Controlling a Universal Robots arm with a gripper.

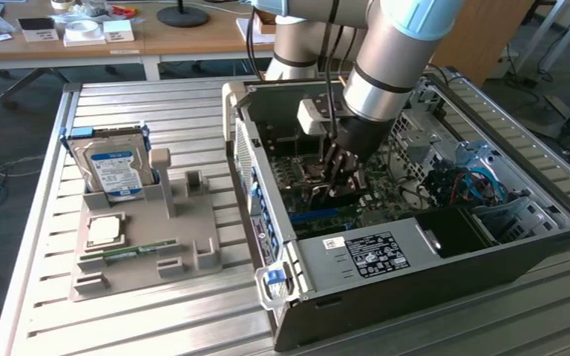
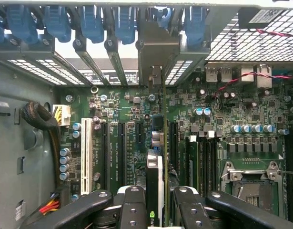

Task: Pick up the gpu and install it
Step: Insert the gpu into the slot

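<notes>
Exterior view: arm (image 1: pixel 396 70) deep inside the case (image 1: pixel 414 276), hand (image 1: pixel 337 185) tight around the gpu (image 2: pixel 155 181).

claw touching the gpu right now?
Touching. In the wrist view the claw clamps the gpu, which stands edge-on between its fingers with one finger pressed flat against each face and no gap on either side.

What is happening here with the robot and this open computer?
The robot arm reaches down into the open computer case. Its gripper is shut on the gpu, holding it on edge over the motherboard slots. Whether the card is seated, I cannot tell. A hard drive stands in the holder on the exterior view's left.
</notes>
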